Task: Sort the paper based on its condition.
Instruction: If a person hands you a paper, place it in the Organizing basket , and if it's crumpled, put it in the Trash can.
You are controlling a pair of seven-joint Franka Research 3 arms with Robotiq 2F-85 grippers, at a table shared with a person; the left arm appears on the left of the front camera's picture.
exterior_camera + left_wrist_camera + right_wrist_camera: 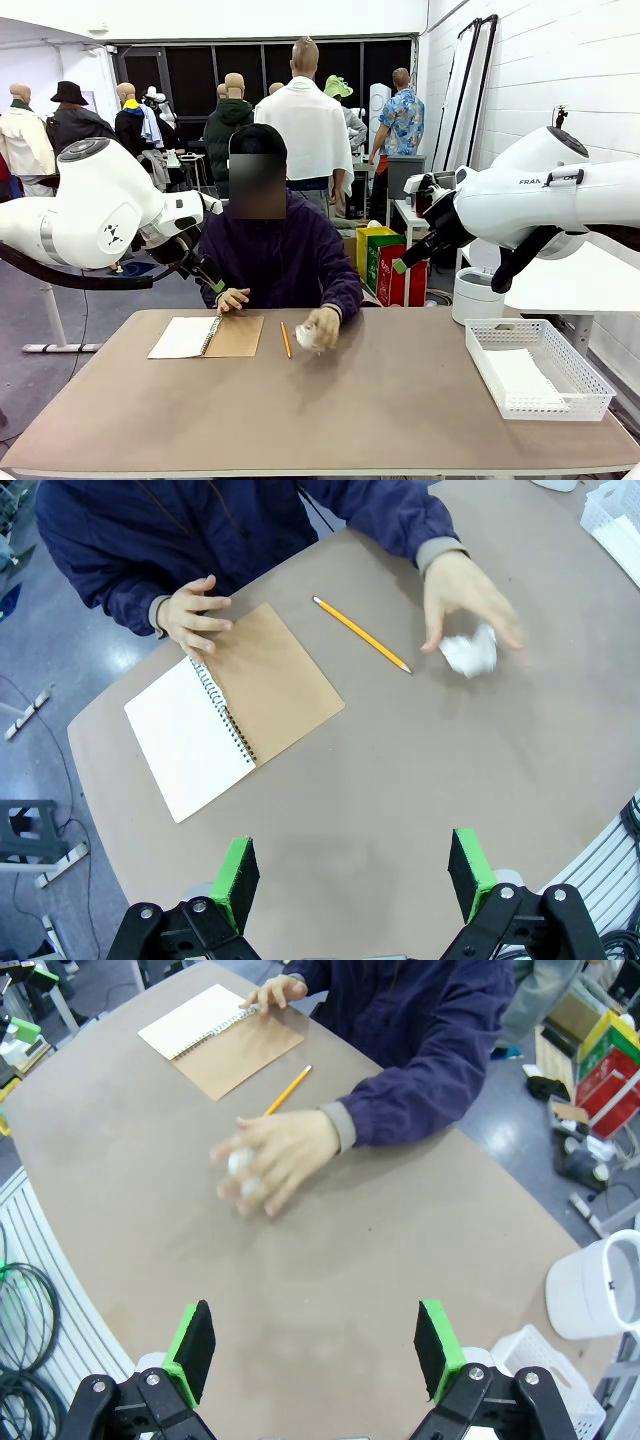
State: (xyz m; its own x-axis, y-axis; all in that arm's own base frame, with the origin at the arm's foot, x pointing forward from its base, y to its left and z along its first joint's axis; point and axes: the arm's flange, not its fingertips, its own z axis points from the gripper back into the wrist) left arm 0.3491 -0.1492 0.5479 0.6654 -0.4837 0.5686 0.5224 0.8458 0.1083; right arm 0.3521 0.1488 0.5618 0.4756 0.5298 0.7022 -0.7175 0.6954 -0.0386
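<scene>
A crumpled ball of white paper (470, 652) lies on the brown table under the person's blurred hand (275, 1155), which covers most of the ball (238, 1164). In the front view that hand holds the ball (308, 337) at the table's middle. A flat white sheet (522, 375) lies in the white basket (580, 378) at the right. My left gripper (352, 880) hangs open high above the near table with nothing between its green pads. My right gripper (314, 1350) is open too, well above the table on the near side of the hand. Both grippers (215, 283) (402, 264) hover beside the person.
An open spiral notebook (205, 336) with a brown cover lies at the far left under the person's other hand (190, 615). A yellow pencil (362, 634) lies between notebook and ball. A white bin (600, 1285) stands on the table by the basket.
</scene>
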